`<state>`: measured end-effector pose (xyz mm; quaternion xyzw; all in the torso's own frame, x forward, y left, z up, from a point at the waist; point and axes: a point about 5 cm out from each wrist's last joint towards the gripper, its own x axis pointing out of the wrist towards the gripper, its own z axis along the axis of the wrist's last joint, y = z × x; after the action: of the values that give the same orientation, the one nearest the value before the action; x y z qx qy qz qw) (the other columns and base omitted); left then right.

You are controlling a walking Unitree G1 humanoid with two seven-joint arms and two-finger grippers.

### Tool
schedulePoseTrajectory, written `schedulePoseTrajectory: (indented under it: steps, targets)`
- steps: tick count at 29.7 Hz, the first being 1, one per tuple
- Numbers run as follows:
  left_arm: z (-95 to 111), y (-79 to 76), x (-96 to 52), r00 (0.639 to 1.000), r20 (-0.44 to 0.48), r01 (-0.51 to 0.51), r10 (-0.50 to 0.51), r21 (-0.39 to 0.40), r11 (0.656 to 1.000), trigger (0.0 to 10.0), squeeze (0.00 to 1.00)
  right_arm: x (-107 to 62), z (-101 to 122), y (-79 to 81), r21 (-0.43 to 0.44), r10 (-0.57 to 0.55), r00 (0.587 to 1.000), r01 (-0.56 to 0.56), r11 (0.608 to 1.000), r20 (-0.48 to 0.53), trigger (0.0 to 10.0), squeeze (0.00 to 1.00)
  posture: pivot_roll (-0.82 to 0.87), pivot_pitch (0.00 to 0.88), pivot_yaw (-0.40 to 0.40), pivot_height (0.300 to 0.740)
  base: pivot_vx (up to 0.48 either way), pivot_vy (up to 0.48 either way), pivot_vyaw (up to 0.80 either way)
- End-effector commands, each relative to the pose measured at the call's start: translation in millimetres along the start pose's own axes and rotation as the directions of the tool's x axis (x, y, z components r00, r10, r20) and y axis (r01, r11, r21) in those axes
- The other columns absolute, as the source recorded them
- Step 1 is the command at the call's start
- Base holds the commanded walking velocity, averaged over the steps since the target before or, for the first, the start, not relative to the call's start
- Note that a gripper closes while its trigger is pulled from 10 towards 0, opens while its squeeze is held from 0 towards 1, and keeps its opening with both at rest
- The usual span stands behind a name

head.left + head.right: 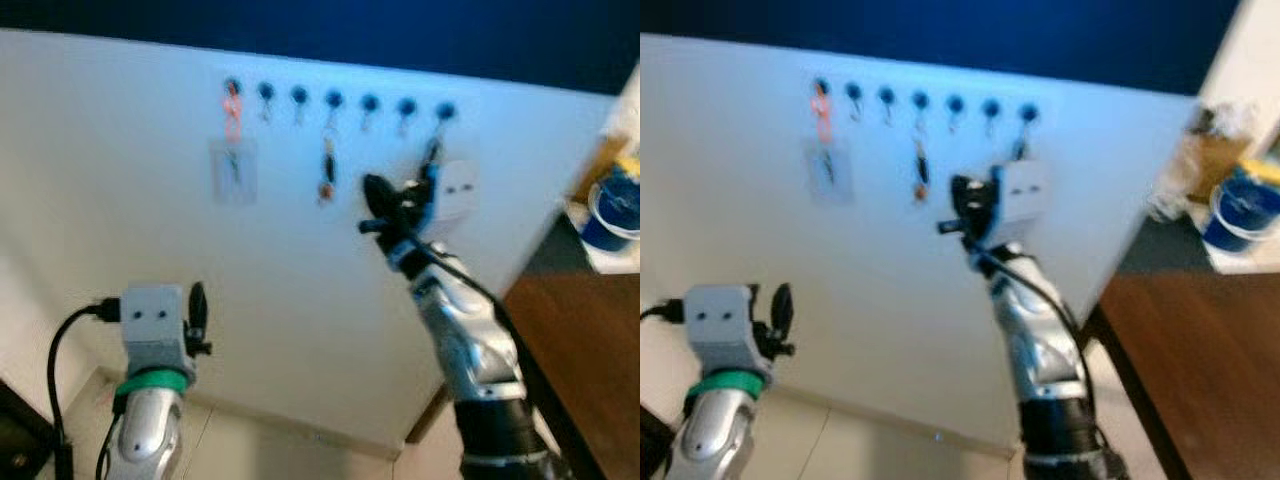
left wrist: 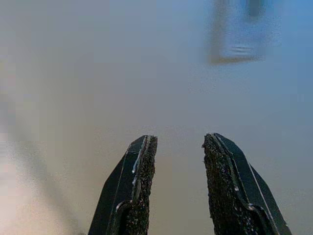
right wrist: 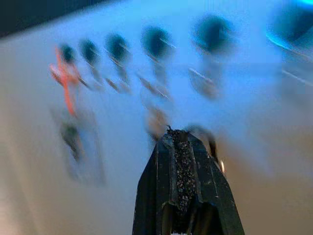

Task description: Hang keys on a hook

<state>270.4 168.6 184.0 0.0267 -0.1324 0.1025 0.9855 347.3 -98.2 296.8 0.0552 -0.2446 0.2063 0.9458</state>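
Keys (image 1: 432,160) hang off the rightmost hook (image 1: 446,111), right gripper (image 1: 392,212) beside them, fingers pressed together; left gripper (image 2: 178,161) idles, spread.

Seven dark hooks (image 1: 334,98) sit in one row on the white wall (image 1: 120,170). Three of them carry something: an orange lanyard with a clear card (image 1: 233,160), a dark key bunch (image 1: 327,170), and another set (image 1: 432,155) on the last hook. Two claws are in view, the left claw (image 1: 197,312) and the right claw (image 1: 385,205).
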Motion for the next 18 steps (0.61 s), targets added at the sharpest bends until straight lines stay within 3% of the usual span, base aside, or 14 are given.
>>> schedulePoseTrajectory:
  steps: [1,4,18]
  targets:
    - [-6.4,4.1,-2.9,0.999,-0.032,-0.012,0.012,-0.003,1.0,10.0,0.0,2.4,4.1,8.1,0.024,0.025,0.999,-0.026,0.999,0.02,10.0,0.0,-0.19,0.101,0.057,0.74,0.428,0.0,0.0]
    - [-6.7,4.3,-3.0,0.999,-0.036,-0.013,0.013,-0.003,1.0,10.0,0.0,3.9,9.7,7.5,0.026,0.018,0.999,-0.019,0.999,0.044,10.0,0.0,-0.19,0.101,0.057,0.74,0.395,0.0,0.0]
    - [-5.3,4.3,-2.9,1.0,-0.023,-0.013,0.013,-0.016,1.0,10.0,0.0,4.0,15.0,6.7,0.033,0.004,0.998,-0.006,0.999,0.066,10.0,0.0,-0.19,0.101,0.068,0.74,0.0,0.0,0.0]
